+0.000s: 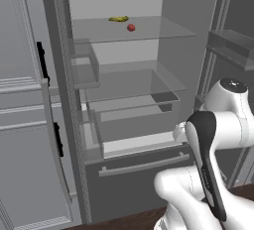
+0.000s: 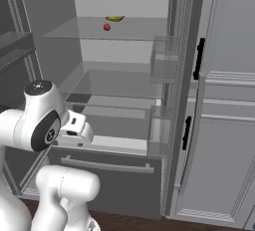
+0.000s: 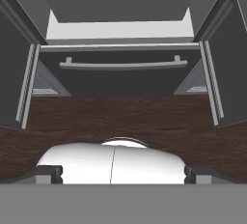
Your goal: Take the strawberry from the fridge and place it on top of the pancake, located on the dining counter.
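The fridge (image 1: 178, 30) stands open in front of me, pale inside with glass shelves. On its upper shelf lies the strawberry (image 1: 131, 27), a tiny red fruit, also seen in the right base view (image 2: 106, 27). My arm is folded low before the fridge, well below that shelf. My gripper (image 3: 123, 174) points down at the floor, open, its fingertips (image 3: 48, 174) far apart with nothing between them. The pancake and the dining counter are out of view.
A small yellow fruit (image 1: 118, 19) lies just behind the strawberry. Door bins (image 1: 85, 65) line the opened door, whose long bar handle (image 1: 55, 140) hangs at the left. Below are the freezer drawer handle (image 3: 123, 65) and dark wooden floor (image 3: 120, 117).
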Robot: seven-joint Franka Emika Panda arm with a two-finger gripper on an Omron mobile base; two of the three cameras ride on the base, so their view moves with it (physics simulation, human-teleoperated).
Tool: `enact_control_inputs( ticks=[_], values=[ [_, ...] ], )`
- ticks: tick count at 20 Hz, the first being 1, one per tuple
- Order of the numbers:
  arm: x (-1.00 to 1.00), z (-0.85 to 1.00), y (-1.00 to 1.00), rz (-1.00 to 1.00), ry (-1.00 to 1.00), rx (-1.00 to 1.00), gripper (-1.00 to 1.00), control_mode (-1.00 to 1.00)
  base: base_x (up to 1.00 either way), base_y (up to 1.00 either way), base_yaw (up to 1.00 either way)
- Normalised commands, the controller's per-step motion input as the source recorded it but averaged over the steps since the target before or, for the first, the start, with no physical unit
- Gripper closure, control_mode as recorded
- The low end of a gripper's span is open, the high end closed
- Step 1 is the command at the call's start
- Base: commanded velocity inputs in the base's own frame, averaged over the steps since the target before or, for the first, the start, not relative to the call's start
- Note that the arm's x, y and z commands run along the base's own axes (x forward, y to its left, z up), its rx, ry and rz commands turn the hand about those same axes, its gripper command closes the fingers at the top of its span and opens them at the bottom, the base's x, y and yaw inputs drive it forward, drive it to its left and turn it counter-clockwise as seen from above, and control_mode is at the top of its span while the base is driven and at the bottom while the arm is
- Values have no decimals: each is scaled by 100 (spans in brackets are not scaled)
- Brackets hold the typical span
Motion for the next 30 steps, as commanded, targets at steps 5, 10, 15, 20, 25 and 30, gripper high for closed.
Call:
enact_control_inputs(
  ticks=[5, 10, 15, 20, 25, 30],
  values=[
    [0, 0, 0, 0, 0, 0, -100, -100, 0, 0, 0],
    [0, 0, 0, 0, 0, 0, -100, -100, 0, 0, 0],
    [10, 0, 0, 0, 0, 0, -100, 100, 15, 0, 0],
    [0, 0, 0, 0, 0, 0, -100, 100, 49, 0, 0],
    [0, 0, 0, 0, 0, 0, -100, 100, 49, 3, 0],
    [0, 0, 0, 0, 0, 0, -100, 100, 53, 1, 0]
  ],
)
